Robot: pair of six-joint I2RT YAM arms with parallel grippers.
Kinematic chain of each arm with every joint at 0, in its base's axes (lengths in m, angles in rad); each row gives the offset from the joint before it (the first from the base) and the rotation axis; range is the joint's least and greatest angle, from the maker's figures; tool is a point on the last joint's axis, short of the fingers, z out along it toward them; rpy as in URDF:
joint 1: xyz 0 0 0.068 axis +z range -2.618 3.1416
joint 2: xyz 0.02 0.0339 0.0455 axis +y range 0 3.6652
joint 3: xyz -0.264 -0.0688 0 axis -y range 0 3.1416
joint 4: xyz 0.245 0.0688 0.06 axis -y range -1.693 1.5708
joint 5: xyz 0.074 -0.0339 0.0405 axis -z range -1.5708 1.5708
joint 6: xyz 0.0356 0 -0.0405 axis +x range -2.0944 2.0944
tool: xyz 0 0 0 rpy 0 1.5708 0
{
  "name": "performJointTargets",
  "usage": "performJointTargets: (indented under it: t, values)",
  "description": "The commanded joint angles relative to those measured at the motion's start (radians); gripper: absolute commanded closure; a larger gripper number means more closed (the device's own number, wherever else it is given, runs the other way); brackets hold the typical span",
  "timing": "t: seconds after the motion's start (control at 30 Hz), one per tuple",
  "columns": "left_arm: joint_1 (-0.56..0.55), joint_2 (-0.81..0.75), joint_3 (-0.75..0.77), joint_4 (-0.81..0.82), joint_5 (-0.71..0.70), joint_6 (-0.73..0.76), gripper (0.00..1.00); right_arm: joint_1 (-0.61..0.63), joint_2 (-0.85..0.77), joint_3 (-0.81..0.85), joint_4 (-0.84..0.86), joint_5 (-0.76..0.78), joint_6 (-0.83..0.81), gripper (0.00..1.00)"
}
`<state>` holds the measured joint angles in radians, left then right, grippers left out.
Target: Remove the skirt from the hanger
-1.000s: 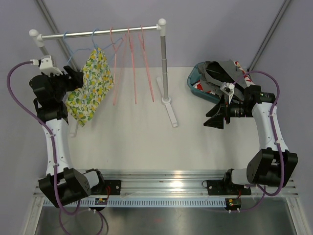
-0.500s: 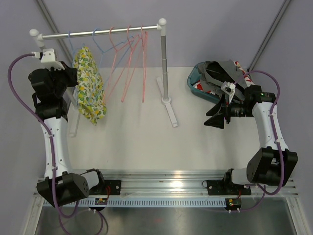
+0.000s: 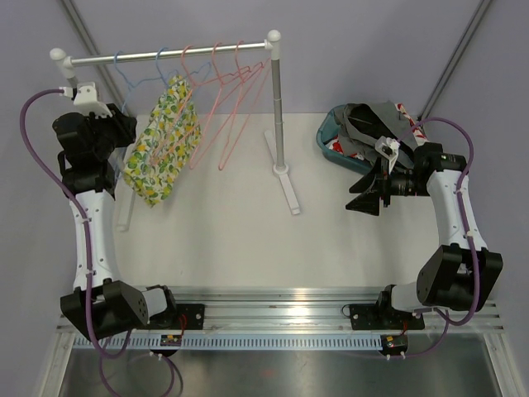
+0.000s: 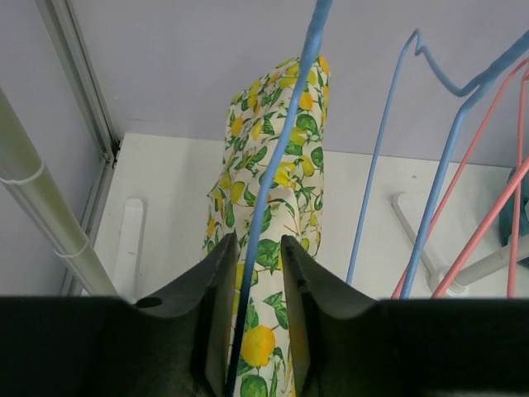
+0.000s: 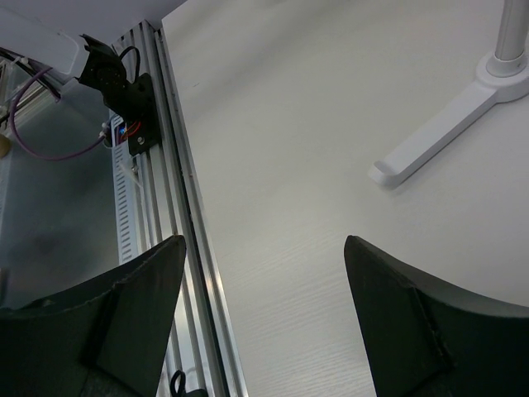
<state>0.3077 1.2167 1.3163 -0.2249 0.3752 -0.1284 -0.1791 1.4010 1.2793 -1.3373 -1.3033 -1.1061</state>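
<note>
The left gripper [image 4: 258, 248] was drawn in to a narrow slot, and the wire of a blue hanger [image 4: 289, 124] ran straight down through it, lying against the left-hand finger. The skirt [image 4: 302, 190] – white, printed with lemons and leaves – filled the rest of the slot behind the wire and rose ahead of the fingers. How hard the fingers pressed on the cloth I could not tell.

From above, that gripper [image 3: 124, 132] sat at the skirt's [image 3: 165, 141] left edge, just below the rail [image 3: 149, 56]. The skirt hung tilted, its top away from the gripper and its bottom hem nearer the arm. To the gripper's right hung a second blue hanger [image 4: 377, 165], and beyond it a pink hanger [image 4: 479, 211], both bare.

The right gripper [image 5: 263, 248] was spread wide with nothing in it – it hung over the white table [image 5: 289, 124], with the rack's foot [image 5: 438, 124] ahead of it. From above, this gripper [image 3: 364, 198] stood well apart from the skirt, just in front of a basket of clothes [image 3: 331, 142].
</note>
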Motion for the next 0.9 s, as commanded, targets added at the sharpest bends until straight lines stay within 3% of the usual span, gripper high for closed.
performJointTargets:
  t: [0.0,0.13,0.3,0.43,0.63,0.8,0.87]
  values:
    - [0.002,0.015,0.047,0.007,0.016,0.006,0.76,-0.01,0.009,0.043,-0.22,-0.037,-0.052,0.15]
    - [0.002,0.0,0.041,0.038,0.028,-0.004,1.0,-0.014,0.009,0.043,-0.227,-0.039,-0.058,0.15]
    - [0.001,-0.052,0.073,0.05,-0.001,-0.056,1.0,-0.017,0.01,0.043,-0.227,-0.04,-0.06,0.15]
    - [0.001,-0.117,0.09,0.042,-0.107,-0.109,1.0,-0.017,0.013,0.041,-0.229,-0.04,-0.061,0.15]
    - [0.002,-0.183,0.064,0.148,-0.021,-0.163,1.0,-0.02,0.019,0.04,-0.229,-0.037,-0.063,0.15]
    - [0.001,-0.199,0.069,0.058,-0.088,-0.188,1.0,-0.026,0.013,0.04,-0.229,-0.039,-0.063,0.15]
    - [0.001,-0.236,-0.023,0.047,-0.136,-0.221,1.0,-0.03,0.012,0.041,-0.229,-0.039,-0.063,0.15]
